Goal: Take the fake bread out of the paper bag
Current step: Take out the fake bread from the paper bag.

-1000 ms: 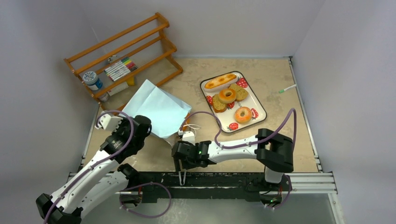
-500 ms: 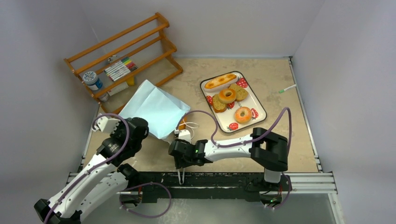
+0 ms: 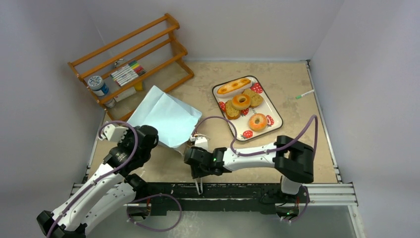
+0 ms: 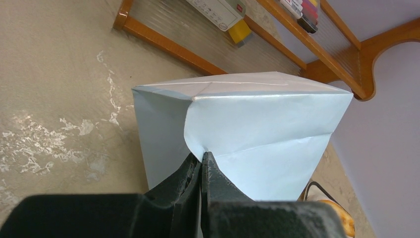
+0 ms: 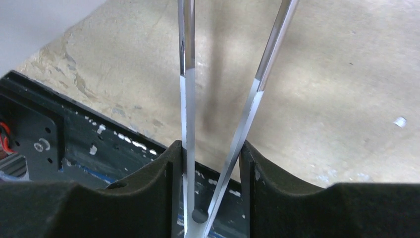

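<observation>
On the table (image 3: 218, 74), at about 1 o'clock from its centre, a white strawberry-print tray (image 3: 271, 107) is laid, and the fake bread is seen inside it: a long golden loaf (image 3: 234, 85) at the far end, a ring bagel (image 3: 241, 101) in the middle flanked by brown toast slices (image 3: 232, 110), and a second ring bagel (image 3: 257, 121) toward the near end. At 9 o'clock the pale-blue paper bag (image 3: 166, 116) is lying on its side, its mouth and white cord handles (image 3: 202, 133) turned toward 4 o'clock. What is inside the bag cannot be told from any view. A small orange-tan rounded piece (image 4: 337, 218) is glimpsed just beside the bag, too cut off to be identified.

A fold of the bag's paper is pinched between the fully closed fingers of the left gripper (image 4: 201, 157). The metal tongs (image 5: 185, 99) are clasped by the right gripper (image 5: 210, 153), each blade pressed against one finger; they are seen at 6 o'clock, reaching over the table's near edge.

At 10 o'clock a wooden rack (image 3: 171, 22) is stood, with coloured markers (image 3: 128, 72) and a blue-and-white jar (image 3: 97, 85) on its shelves. A green-tipped pen (image 3: 305, 94) is lying at 2 o'clock.
</observation>
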